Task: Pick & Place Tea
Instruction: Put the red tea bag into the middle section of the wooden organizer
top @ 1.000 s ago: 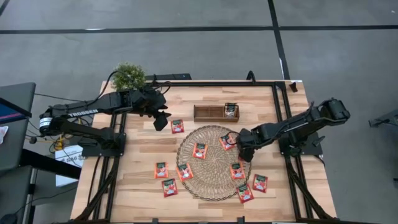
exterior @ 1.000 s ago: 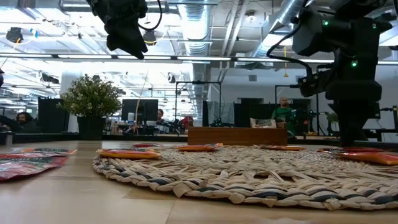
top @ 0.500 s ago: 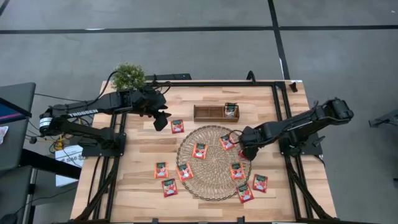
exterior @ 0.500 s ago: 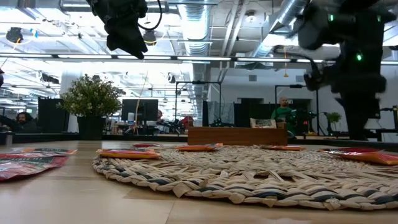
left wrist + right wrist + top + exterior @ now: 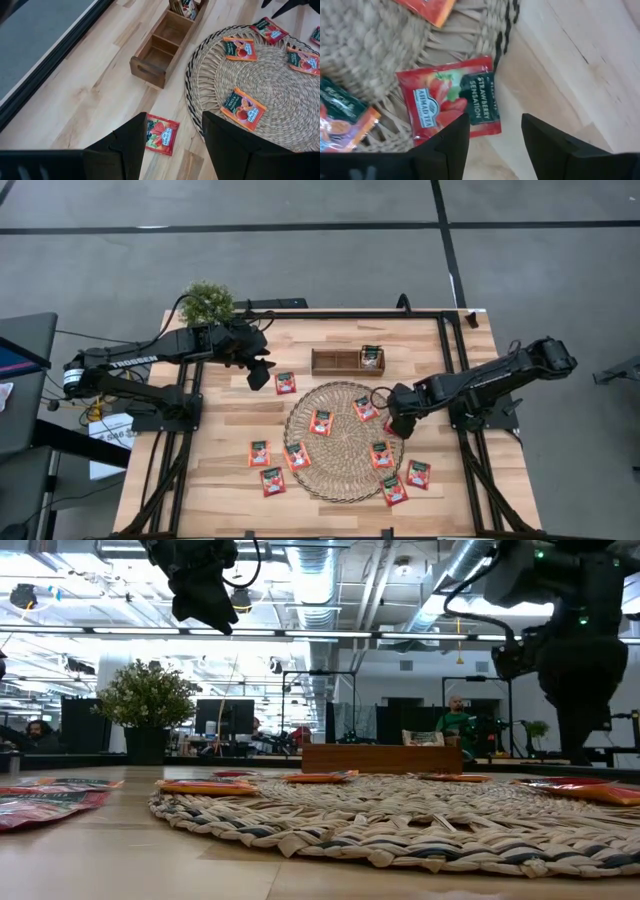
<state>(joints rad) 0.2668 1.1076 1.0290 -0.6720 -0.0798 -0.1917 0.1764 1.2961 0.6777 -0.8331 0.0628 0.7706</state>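
Right hand [image 5: 490, 145] low at mat [image 5: 345, 442] edge, fingers apart over red sachet [image 5: 451, 100], seemingly not gripping. Left hand [image 5: 172, 145] parted, raised above desk [image 5: 220, 430].

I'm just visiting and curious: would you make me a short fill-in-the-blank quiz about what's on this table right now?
1. The round woven mat lies on a table made of ______.
2. Beside the left arm's far corner stands a small green ______.
3. The right gripper hovers with open fingers over a red tea sachet whose label reads ______.
4. The left gripper is open and holds ______.

Missing words: wood; plant; strawberry; nothing
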